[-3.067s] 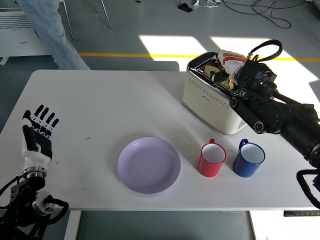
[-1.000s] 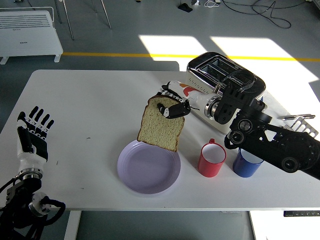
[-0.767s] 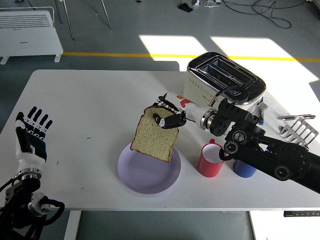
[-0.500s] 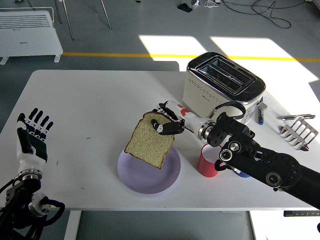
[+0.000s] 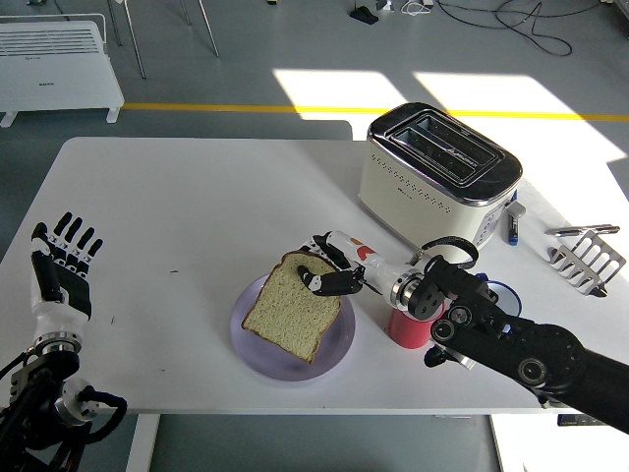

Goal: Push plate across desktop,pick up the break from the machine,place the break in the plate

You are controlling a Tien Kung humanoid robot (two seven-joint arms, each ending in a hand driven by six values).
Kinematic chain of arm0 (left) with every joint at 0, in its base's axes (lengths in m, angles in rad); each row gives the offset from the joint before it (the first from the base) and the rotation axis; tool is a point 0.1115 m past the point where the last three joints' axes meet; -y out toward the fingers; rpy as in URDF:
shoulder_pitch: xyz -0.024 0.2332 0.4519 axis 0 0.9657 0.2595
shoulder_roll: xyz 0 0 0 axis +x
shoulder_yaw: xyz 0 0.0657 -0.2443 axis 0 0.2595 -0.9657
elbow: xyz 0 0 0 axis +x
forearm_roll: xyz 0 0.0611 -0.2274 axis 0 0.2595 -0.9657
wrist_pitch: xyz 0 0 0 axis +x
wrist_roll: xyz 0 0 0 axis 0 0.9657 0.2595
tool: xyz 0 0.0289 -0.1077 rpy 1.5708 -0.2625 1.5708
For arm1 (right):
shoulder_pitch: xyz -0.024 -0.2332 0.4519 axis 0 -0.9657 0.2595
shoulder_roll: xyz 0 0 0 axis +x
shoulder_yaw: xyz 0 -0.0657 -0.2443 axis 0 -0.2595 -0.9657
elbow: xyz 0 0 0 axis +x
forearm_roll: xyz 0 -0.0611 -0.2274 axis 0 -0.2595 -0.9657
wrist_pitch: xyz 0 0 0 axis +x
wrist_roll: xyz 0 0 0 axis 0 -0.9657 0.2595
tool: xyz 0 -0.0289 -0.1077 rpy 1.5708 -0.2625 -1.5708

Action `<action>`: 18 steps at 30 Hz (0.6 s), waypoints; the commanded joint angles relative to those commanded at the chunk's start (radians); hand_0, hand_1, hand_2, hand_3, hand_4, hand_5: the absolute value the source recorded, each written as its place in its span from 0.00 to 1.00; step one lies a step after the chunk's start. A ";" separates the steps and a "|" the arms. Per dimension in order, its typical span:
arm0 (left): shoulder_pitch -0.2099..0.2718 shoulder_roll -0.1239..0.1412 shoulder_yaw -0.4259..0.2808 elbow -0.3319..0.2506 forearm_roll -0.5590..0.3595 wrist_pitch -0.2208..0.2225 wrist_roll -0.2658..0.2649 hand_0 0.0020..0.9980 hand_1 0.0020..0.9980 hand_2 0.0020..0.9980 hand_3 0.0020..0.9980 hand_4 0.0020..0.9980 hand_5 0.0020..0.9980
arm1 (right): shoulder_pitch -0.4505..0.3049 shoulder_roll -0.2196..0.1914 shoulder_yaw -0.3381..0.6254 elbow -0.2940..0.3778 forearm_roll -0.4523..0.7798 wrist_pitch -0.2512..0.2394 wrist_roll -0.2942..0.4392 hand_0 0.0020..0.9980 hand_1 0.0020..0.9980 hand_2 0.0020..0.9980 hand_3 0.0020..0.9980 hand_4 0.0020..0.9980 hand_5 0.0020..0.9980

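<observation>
Right hand [image 5: 329, 265] reaches leftward, low over plate [image 5: 256, 346], fingers pinching top edge of bread [image 5: 291, 316]. Bread tilted, lower edge on plate, near side of toaster [image 5: 437, 180]. Left hand [image 5: 61, 270] upright left of plate, fingers spread, empty.

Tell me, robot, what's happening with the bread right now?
Right hand shut on bread, low over purple plate. Left hand open, idle. Nothing in the way.

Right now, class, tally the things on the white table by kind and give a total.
Toaster: 1
Plate: 1
Bread slice: 1
Cups: 2, red and blue
Metal rack: 1
Pen-like item: 1
Total: 7
</observation>
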 joint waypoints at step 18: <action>0.014 0.000 0.005 -0.006 -0.001 0.005 -0.004 0.77 0.82 0.87 0.81 0.59 1.00 | 0.020 0.036 -0.042 -0.111 -0.142 0.081 0.055 0.52 0.58 0.56 0.55 0.52 0.24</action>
